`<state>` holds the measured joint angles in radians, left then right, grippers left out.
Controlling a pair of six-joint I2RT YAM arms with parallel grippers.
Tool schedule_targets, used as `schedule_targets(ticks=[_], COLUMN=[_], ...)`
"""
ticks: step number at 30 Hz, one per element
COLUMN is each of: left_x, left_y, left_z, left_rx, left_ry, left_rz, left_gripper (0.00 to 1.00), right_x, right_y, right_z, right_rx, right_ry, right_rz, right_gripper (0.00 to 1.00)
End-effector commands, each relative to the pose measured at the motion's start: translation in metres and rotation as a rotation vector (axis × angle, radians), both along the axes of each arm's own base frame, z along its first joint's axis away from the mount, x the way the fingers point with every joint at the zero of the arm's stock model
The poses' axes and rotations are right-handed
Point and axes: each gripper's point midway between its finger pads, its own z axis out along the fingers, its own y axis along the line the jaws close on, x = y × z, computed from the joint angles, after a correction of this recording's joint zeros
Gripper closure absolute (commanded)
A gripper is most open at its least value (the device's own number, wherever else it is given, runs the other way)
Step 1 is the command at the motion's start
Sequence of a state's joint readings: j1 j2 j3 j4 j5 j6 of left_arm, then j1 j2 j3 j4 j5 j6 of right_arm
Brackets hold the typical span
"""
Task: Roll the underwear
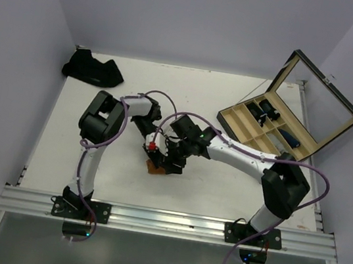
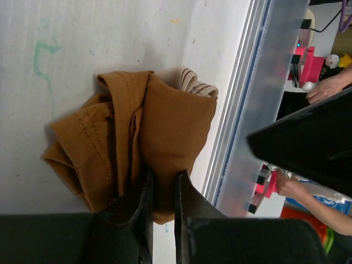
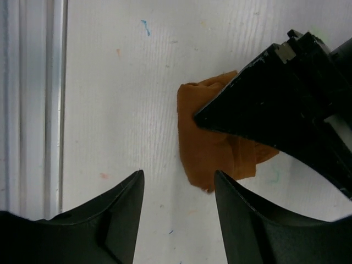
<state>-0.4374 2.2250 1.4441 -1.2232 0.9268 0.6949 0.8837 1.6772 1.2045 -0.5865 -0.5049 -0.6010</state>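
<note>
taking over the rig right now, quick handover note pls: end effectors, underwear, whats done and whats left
Left end effector: shut on the orange briefs, pinching one edge.
Right end effector: open and empty, just short of the briefs.
Done: the briefs are bunched and partly folded over, not a tidy roll yet.
Dark cloth pile: lying loose at the far left corner.
Left: finish this roll, then probably the pile.
</note>
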Motion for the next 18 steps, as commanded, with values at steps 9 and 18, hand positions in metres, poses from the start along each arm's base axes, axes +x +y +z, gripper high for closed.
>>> schedule_targets(ticks=[9, 18], left_x=[0.013, 0.036], left_y=[0.05, 0.044], left_z=[-0.088, -0.075], left_rx=[0.232, 0.215], left_ry=[-0.196, -0.3], left_rz=[-0.177, -0.05], left_gripper=[0.89, 0.72], right_x=[0.023, -0.009], right_y=[0.033, 0.02], right_z=[-0.041, -0.084], right_rx=[0.01, -0.046], right_ry=[-0.238, -0.052], right_rz=[0.171, 0.22], right_gripper=[0.44, 0.92])
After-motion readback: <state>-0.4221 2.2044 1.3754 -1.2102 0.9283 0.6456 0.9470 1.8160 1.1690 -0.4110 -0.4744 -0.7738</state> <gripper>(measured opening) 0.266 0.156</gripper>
